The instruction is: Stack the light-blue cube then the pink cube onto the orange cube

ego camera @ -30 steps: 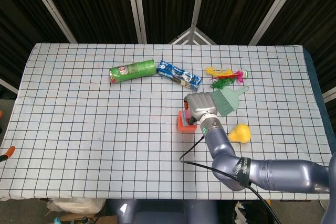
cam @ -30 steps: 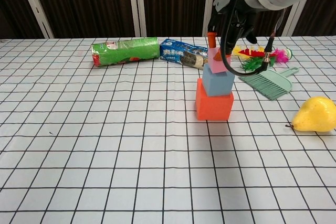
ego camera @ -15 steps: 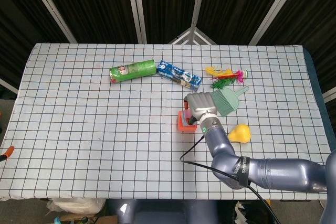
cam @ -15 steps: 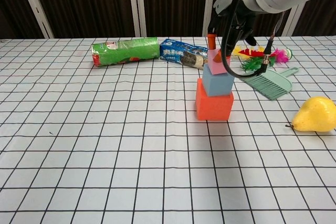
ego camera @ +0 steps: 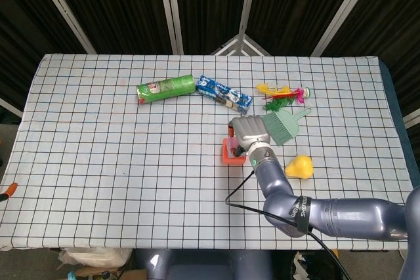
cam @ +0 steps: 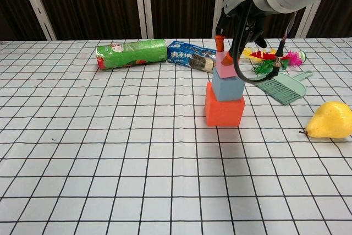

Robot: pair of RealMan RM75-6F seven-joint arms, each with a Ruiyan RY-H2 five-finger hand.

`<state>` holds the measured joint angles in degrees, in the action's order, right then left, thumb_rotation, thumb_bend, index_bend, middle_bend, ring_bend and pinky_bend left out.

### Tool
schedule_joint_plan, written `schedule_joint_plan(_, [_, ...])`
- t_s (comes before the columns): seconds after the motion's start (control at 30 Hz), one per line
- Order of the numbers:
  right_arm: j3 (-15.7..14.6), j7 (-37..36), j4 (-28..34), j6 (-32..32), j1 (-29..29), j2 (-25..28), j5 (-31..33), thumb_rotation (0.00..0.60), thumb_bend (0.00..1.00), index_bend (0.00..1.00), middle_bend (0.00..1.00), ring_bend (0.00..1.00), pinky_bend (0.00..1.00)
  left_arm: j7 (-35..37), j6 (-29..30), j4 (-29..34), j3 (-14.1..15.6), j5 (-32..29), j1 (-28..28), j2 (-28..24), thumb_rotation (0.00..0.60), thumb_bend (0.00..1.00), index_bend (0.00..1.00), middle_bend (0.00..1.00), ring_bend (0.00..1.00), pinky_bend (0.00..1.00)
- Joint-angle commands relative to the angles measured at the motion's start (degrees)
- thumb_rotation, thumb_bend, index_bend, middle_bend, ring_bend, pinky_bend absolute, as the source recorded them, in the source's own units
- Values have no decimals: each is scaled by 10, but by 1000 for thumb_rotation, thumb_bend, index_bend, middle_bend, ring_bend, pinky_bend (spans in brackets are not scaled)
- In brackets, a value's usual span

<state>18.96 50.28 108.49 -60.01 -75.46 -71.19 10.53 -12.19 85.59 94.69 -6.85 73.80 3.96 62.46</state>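
Right hand: your right hand [cam: 242, 17] hangs over the stack near the middle of the counter [cam: 110, 152]; in the head view [ego camera: 248, 132] its back hides most of the cubes.
Fingers: they [cam: 221, 41] point down around the pink cube, orange-tipped ones at its far and near sides. They look closed on it, but you cannot tell whether they grip it or only touch it.
Pink cube: the pink cube [cam: 224, 72] sits at the top of the stack, on the light-blue one, and looks tilted.
Light-blue cube: the light-blue cube [cam: 227, 86] rests on the orange cube, set toward its far right part.
Orange cube: the orange cube [cam: 224, 111] stands on the counter; in the head view only its left and near edges show past your hand.
Left hand: only its fingertips show, at the far left edge of the head view.
Behind the stack: a green tube [cam: 131, 53] lies on its side, with a blue snack packet [cam: 191, 56] just right of it.
To the right: a green hand brush [cam: 281, 87] lies near coloured feathers [cam: 272, 58]; a yellow pear [cam: 330, 120] sits well apart from the stack.
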Motion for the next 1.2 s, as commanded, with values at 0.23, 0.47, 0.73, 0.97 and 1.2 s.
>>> schedule_joint_plan(0.23, [-5, -5, -6, 6, -3, 1, 2, 600, 477, 569, 968, 910, 674, -3, -1, 0, -1, -2, 1, 1, 600, 243, 28, 0, 0, 52])
schedule_joint_plan(0.47, [-13, -1, -4, 16, -6, 7, 9, 600, 445, 484, 968, 910, 674, -3, 0, 0, -1, -4, 0, 1, 600, 243, 28, 0, 0, 52])
schedule_joint_plan(0.73, [-11, -14, 5, 37, -9, 20, 11, 600, 119, 183, 968, 910, 674, -3, -1, 0, -1, -5, 1, 1, 600, 242, 28, 0, 0, 52])
schedule_joint_plan(0.97, [-19, -27, 25, 41, -3, 42, 0, 600, 88, 111, 968, 910, 674, -4, -1, -2, -2, -7, 1, 1, 600, 242, 28, 0, 0, 52])
schedule_joint_plan(1.2, [-60, -17, 99, 22, 22, 107, -43, 600, 76, 100, 968, 907, 674, -2, -3, -2, -1, -7, 1, 0, 600, 242, 28, 0, 0, 52])
